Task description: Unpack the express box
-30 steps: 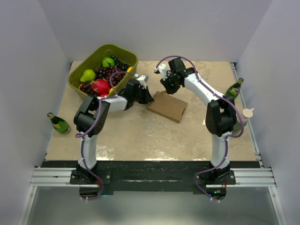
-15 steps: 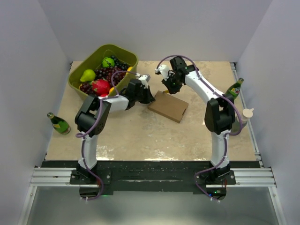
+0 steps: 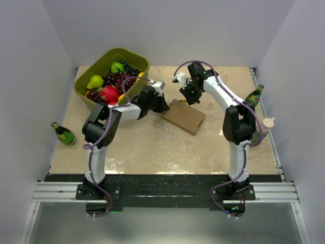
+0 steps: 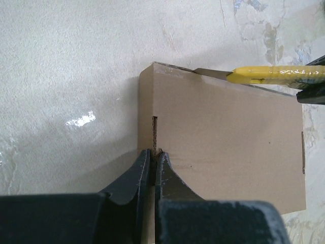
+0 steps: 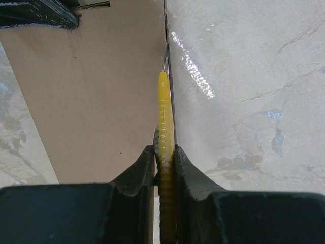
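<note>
Box [image 3: 184,116] lies flat, long axis running far-left to near-right.

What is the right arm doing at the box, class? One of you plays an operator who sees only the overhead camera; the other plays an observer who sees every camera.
Observer: The right tool is shut on a yellow knife.
Operator: Where is the cutting end?
Observer: The blade lies along one top edge of the cardboard box.
Operator: And the left arm?
Observer: The left tool is shut, its tips at the box's short left end, beside a short slit.
</note>
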You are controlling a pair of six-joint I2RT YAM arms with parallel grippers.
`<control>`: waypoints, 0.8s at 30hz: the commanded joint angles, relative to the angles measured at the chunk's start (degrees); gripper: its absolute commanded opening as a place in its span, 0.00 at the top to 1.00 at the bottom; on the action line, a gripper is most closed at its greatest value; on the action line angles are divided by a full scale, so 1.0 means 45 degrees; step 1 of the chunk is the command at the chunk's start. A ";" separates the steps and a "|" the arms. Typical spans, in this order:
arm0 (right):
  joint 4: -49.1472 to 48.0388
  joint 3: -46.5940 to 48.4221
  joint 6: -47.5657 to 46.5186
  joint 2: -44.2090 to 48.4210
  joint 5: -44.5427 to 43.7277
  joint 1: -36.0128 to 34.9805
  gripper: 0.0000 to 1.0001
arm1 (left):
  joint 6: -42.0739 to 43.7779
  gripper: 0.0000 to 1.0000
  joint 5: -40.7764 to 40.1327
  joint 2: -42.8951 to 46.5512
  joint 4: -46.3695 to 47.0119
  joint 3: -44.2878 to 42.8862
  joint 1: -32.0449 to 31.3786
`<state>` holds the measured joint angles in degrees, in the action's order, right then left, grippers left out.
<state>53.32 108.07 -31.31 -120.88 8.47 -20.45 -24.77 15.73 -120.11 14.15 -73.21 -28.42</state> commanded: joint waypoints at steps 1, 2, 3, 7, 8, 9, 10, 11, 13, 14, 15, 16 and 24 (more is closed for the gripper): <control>0.3540 -0.0012 0.0102 -0.0520 0.0032 0.0071 1.00 | 0.0564 1.00 -0.1268 -0.0710 -0.1133 0.0155 -0.0011; 0.3619 -0.0012 0.0102 -0.0540 -0.0026 0.0110 1.00 | 0.0564 1.00 -0.1287 -0.0691 -0.1133 0.0156 -0.0011; 0.3736 0.0007 0.0083 -0.0559 -0.0104 0.0130 1.00 | 0.0564 1.00 -0.1307 -0.0691 -0.1133 0.0175 0.0008; 0.4341 0.0027 0.0121 -0.0677 -0.0397 0.0169 1.00 | 0.0525 1.00 -0.1346 -0.0652 -0.1075 0.0253 -0.0011; 0.4420 0.0008 0.0161 -0.0638 -0.0436 0.0188 1.00 | 0.0525 1.00 -0.1327 -0.0652 -0.1055 0.0253 -0.0011; 0.4517 -0.0031 0.0180 -0.0599 -0.0475 0.0188 1.00 | 0.0525 1.00 -0.1327 -0.0671 -0.1055 0.0253 -0.0011; 0.4538 -0.0090 0.0219 -0.0502 -0.0592 0.0188 1.00 | 0.0525 1.00 -0.1327 -0.0690 -0.1055 0.0253 -0.0011; 0.4538 -0.0148 0.0239 -0.0424 -0.0670 0.0188 1.00 | 0.0525 1.00 -0.1327 -0.0691 -0.1055 0.0273 -0.0011; 0.4557 -0.0421 0.0239 -0.0326 -0.0826 0.0208 1.00 | 0.0525 1.00 -0.1346 -0.0710 -0.1036 0.0273 -0.0011; 0.4557 -0.0480 0.0258 -0.0248 -0.0827 0.0247 1.00 | 0.0525 1.00 -0.1327 -0.0710 -0.1036 0.0273 -0.0011; 0.4557 -0.0655 0.0259 -0.0209 -0.0866 0.0286 1.00 | 0.0525 1.00 -0.1327 -0.0710 -0.1036 0.0273 -0.0011; 0.4519 -0.0715 0.0278 -0.0189 -0.0886 0.0286 1.00 | 0.0544 1.00 -0.1327 -0.0710 -0.1055 0.0273 -0.0011; 0.4616 -0.1358 0.0259 0.0221 -0.1159 0.0442 1.00 | 0.0545 1.00 -0.1346 -0.0671 -0.1016 0.0273 0.0027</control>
<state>61.01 105.14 -29.58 -122.83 4.84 -18.70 -24.47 15.88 -120.11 14.33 -73.21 -28.95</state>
